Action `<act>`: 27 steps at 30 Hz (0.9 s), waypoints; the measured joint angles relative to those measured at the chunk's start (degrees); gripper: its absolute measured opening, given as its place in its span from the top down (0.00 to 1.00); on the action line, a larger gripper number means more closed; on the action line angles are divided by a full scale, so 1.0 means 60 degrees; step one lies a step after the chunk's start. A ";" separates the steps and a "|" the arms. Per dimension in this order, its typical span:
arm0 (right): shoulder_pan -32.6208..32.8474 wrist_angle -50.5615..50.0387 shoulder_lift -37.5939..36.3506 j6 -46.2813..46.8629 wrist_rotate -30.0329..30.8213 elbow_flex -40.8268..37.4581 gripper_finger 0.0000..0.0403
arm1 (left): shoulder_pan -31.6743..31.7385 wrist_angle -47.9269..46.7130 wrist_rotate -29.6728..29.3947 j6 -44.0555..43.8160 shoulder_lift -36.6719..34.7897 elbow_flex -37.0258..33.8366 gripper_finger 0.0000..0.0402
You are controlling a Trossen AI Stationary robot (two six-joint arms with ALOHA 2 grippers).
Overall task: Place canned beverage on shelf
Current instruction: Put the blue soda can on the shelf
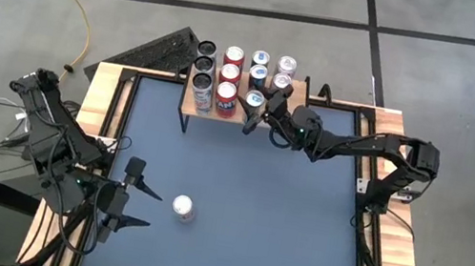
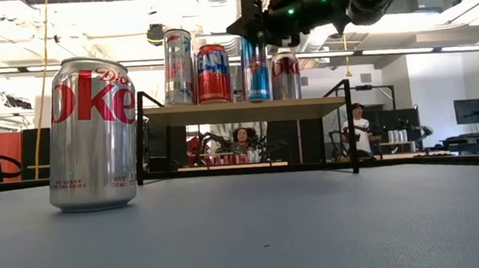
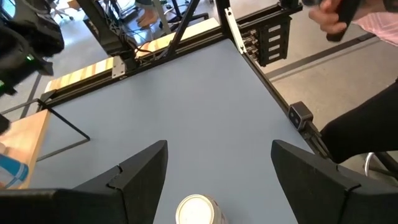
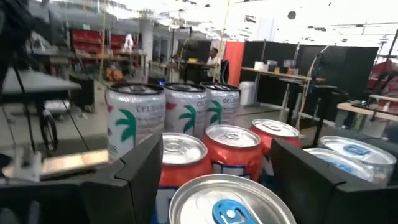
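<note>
- on the blue table point(image 1: 298, 230), near my left side, stands the loose diet coke can point(image 1: 182, 208), upright and well apart from the shelf point(image 1: 192, 106). my left tool point(image 1: 131, 204) hangs well above the table, short of it, fingers spread, the can's top showing between them in the left wrist view, nothing pinched yet
- how will it handle?
- i judge it a stiff thin-walled cylinder, smooth and a bit slippery, easy to dent if squeezed hard. whether it is full or empty i cannot tell, so its weight is a guess. i'd take it across the middle of the body, fingers on opposite sides, and keep it upright
- and your right tool?
- my right tool point(image 1: 258, 115) is over at the shelf, fingers spread on either side of a blue-tabbed can point(image 4: 231, 200) at the front; whether the fingers touch it i can't make out
- what's hidden?
- only the can's lid shows from my left wrist, its body cut off. from above i cannot tell which spot on the shelf is free, since my right arm covers part of it
</note>
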 joint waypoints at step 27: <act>0.2537 -0.6052 -0.1759 0.0874 0.2446 0.0083 0.97 | 0.0000 0.0014 -0.0058 -0.0060 0.0000 0.0000 0.32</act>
